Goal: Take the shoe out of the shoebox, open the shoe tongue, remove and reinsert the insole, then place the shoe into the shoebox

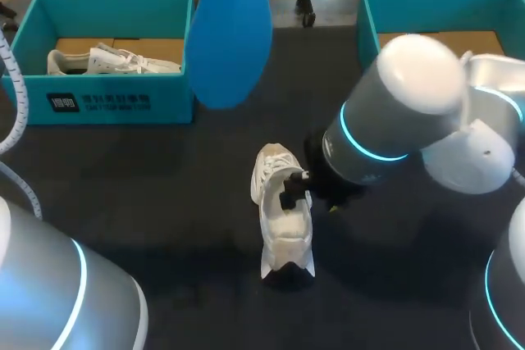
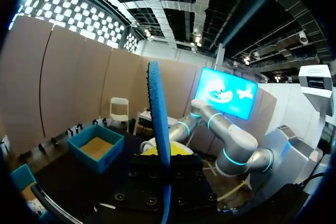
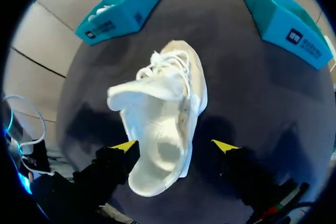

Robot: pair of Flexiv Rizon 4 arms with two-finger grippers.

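Note:
A white shoe [image 1: 285, 223] stands on the dark table's middle, its tongue [image 3: 137, 94] folded open. In the right wrist view the shoe [image 3: 165, 114] has its heel end between the fingers of my right gripper [image 3: 173, 146], which is open wide, the yellow tips apart from the sides. From above, that gripper [image 1: 297, 189] sits at the shoe's right side, mostly under the wrist. The blue insole [image 1: 228, 34] hangs high over the table. In the left wrist view my left gripper [image 2: 164, 155] is shut on the insole [image 2: 157, 119], seen edge-on.
A teal shoebox [image 1: 107, 100] at the back left holds a second white shoe [image 1: 111, 61]. Another teal shoebox [image 1: 369, 18] stands at the back right, partly behind my right arm [image 1: 402, 112]. My left arm [image 1: 57, 293] fills the near left corner.

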